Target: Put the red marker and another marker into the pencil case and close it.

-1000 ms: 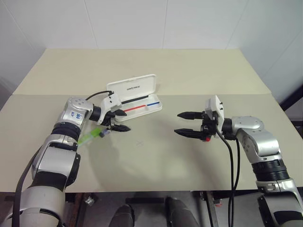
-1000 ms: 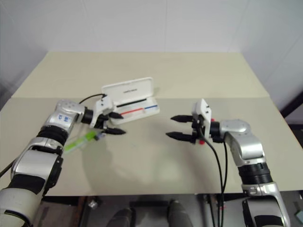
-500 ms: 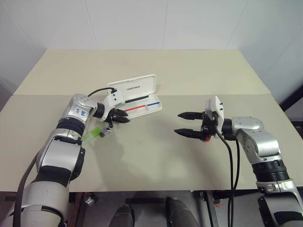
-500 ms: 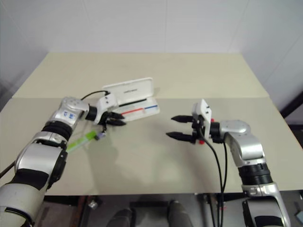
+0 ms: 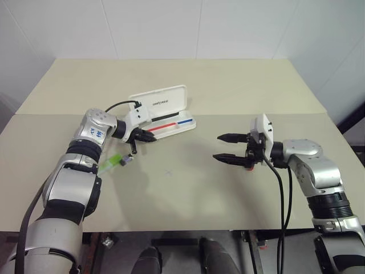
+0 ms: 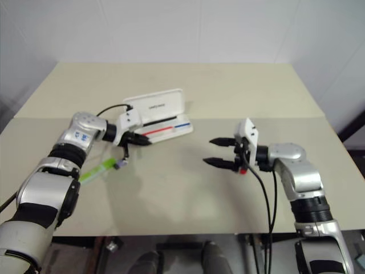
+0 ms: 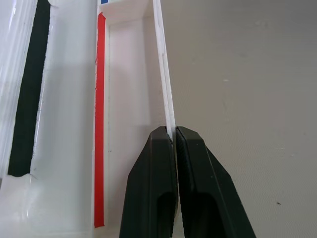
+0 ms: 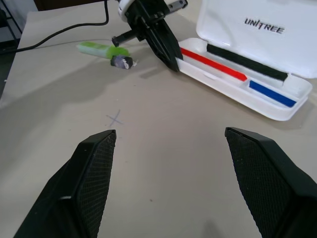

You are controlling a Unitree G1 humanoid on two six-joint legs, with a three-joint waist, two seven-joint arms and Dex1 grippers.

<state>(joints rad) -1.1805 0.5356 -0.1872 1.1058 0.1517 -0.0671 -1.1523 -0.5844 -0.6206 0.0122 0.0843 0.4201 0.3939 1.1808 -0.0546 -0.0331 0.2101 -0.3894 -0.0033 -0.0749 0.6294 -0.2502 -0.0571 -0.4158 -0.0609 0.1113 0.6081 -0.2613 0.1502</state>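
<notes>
Left gripper (image 7: pixel 174 136): black tapered fingers pinched onto the thin front wall of the pencil case (image 5: pixel 171 114), a glossy white hard-plastic box lying open, far left on the matte beige table (image 5: pixel 188 188). Lime-green highlighter (image 5: pixel 114 162) lies flat, just nearer. Right gripper (image 5: pixel 231 147): ribbed pads spread wide, empty.

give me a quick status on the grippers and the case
Left gripper pinching pencil case front wall. Right gripper open, empty. Green marker on table. Nothing blocking.

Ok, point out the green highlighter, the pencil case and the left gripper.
green highlighter (image 5: pixel 112 162), left eye view, middle of barrel
pencil case (image 5: pixel 162 103), left eye view, open lid
left gripper (image 7: pixel 174 136), left wrist view, tips pinching case wall
</notes>
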